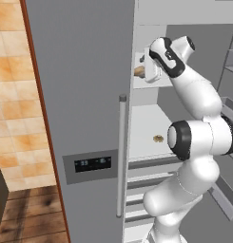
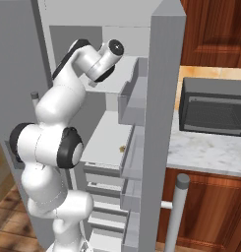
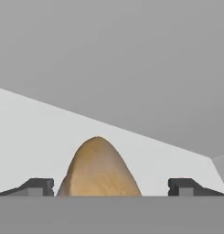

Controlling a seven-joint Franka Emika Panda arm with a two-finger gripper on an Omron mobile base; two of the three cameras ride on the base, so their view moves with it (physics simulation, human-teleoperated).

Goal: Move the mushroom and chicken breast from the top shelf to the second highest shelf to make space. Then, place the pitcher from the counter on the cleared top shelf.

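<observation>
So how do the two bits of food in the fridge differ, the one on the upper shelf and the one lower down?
The chicken breast is a smooth tan lump, far bigger than the mushroom, a tiny brown button. The chicken breast lies on the top shelf between the open gripper's fingertips; the mushroom sits alone on the second highest shelf. Both rest on white shelves.

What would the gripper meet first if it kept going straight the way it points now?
Most likely the chicken breast on the top shelf: in the hand view it sits between the open jaws of the gripper, just ahead. Behind it is the fridge's grey back wall; exact depth is unclear.
</observation>
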